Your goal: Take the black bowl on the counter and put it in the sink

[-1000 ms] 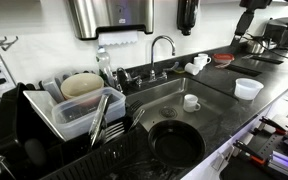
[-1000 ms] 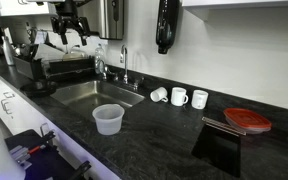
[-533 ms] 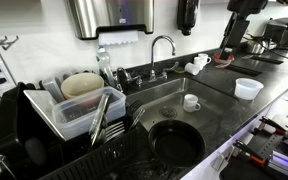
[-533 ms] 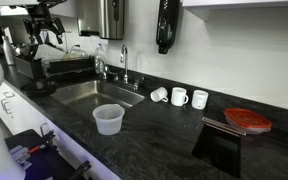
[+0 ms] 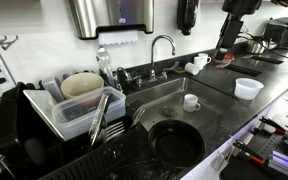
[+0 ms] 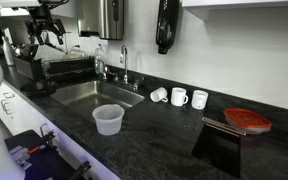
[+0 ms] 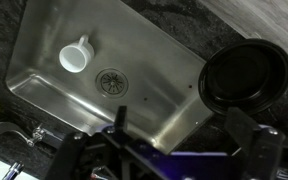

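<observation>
The black bowl (image 5: 176,142) sits upright and empty on the dark counter (image 5: 224,112) by the front rim of the sink (image 5: 164,95). In the wrist view the bowl (image 7: 246,76) lies right of the steel sink basin (image 7: 154,75). My gripper (image 7: 182,135) is open and empty, high above the sink's edge, well clear of the bowl. It hangs at the top of both exterior views (image 5: 228,32) (image 6: 49,25). The sink (image 6: 94,93) shows in the exterior view without the bowl.
A white cup (image 5: 191,101) lies in the sink near the drain (image 7: 110,80). A white tub (image 6: 108,118) stands on the counter. A black dish rack (image 5: 79,110) holds a beige bowl. Three cups (image 6: 179,97) are by the wall. The faucet (image 5: 162,45) rises behind the sink.
Over the last second my arm swung sideways above the sink area; it has stayed almost still for the last half second. The bowl and cup have not moved.
</observation>
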Available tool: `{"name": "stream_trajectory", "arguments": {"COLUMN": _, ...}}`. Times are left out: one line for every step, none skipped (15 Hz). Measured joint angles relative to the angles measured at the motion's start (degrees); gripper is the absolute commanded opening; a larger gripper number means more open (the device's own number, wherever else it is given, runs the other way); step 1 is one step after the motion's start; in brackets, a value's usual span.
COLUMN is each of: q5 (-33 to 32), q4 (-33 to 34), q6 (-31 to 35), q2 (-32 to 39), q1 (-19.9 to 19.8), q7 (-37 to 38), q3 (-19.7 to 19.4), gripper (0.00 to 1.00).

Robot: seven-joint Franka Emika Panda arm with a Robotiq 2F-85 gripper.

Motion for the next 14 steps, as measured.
{"name": "stream_trajectory", "arguments": {"q5": 0.3, "q4": 0.0, "q6": 0.0, "q2": 0.1, "q1": 0.1, "q7": 0.2, "q3": 0.1, "gripper": 1.0}}
{"name": "stream_trajectory", "arguments": {"q5": 0.9, "q4": 0.0, "q6": 0.0, "q2": 0.3, "q1": 0.4, "q7": 0.6, "q3": 0.3, "gripper": 1.0}}
{"name": "stream_trajectory", "arguments": {"q5": 1.8, "q4": 0.0, "q6": 0.4, "q2": 0.9, "q1": 0.9, "q7": 1.4, "q3": 0.7, "gripper": 1.0}}
{"name": "stream_trajectory", "arguments": {"q5": 2.7, "q4": 0.0, "q6": 1.5, "q2": 1.8, "q1": 1.4, "q7": 2.2, "q3": 1.3, "gripper": 1.0}}
{"name": "stream_trajectory", "arguments": {"q5": 3.3, "q4": 0.2, "q6": 2.8, "q2": 3.2, "q1": 2.0, "q7": 3.1, "q3": 2.2, "gripper": 1.0}}
{"name": "stream_trajectory", "arguments": {"q5": 3.5, "q4": 0.4, "q6": 4.5, "q2": 5.0, "q1": 2.5, "q7": 4.1, "q3": 3.3, "gripper": 1.0}}
{"name": "stream_trajectory", "arguments": {"q5": 3.5, "q4": 0.8, "q6": 6.2, "q2": 7.1, "q1": 2.8, "q7": 5.1, "q3": 4.3, "gripper": 1.0}}
{"name": "stream_trajectory", "arguments": {"q5": 3.5, "q4": 1.4, "q6": 7.6, "q2": 9.3, "q1": 3.0, "q7": 5.8, "q3": 5.3, "gripper": 1.0}}
{"name": "stream_trajectory", "arguments": {"q5": 3.5, "q4": 2.0, "q6": 8.8, "q2": 11.7, "q1": 3.2, "q7": 6.5, "q3": 6.3, "gripper": 1.0}}
{"name": "stream_trajectory", "arguments": {"q5": 3.5, "q4": 2.6, "q6": 9.6, "q2": 13.9, "q1": 3.5, "q7": 7.1, "q3": 7.1, "gripper": 1.0}}
{"name": "stream_trajectory", "arguments": {"q5": 3.5, "q4": 3.1, "q6": 10.2, "q2": 15.9, "q1": 3.8, "q7": 7.5, "q3": 7.9, "gripper": 1.0}}
{"name": "stream_trajectory", "arguments": {"q5": 3.4, "q4": 3.6, "q6": 10.6, "q2": 17.8, "q1": 4.1, "q7": 7.8, "q3": 8.5, "gripper": 1.0}}
{"name": "stream_trajectory", "arguments": {"q5": 3.2, "q4": 4.0, "q6": 10.9, "q2": 19.7, "q1": 4.3, "q7": 7.9, "q3": 8.9, "gripper": 1.0}}
{"name": "stream_trajectory", "arguments": {"q5": 3.2, "q4": 4.4, "q6": 11.1, "q2": 21.4, "q1": 4.5, "q7": 7.9, "q3": 9.1, "gripper": 1.0}}
